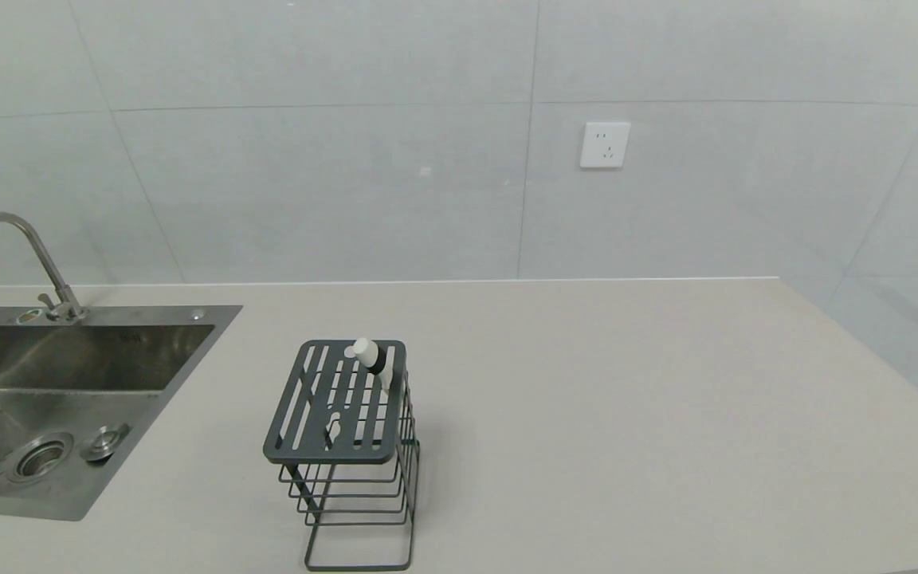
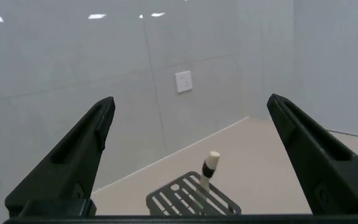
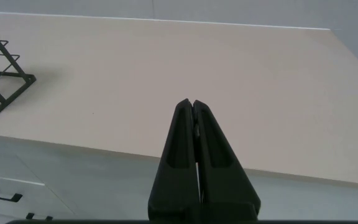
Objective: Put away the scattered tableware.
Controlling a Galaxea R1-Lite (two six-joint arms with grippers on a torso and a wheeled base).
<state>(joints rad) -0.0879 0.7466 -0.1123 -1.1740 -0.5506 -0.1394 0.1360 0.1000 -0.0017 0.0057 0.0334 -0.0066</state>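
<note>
Now one utensil (image 1: pixel 366 352) stands in the rack (image 1: pixel 327 455).
Left fingers (image 2: pixel 79 149) spread wide, right fingers (image 3: pixel 185 143) pressed together; head view adds a sink (image 1: pixel 68 355).

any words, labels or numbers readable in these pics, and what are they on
No text here can be read.
A faint mark on the back wall of the sink: too blurred to read.
The socket: slots only, no print.
</note>
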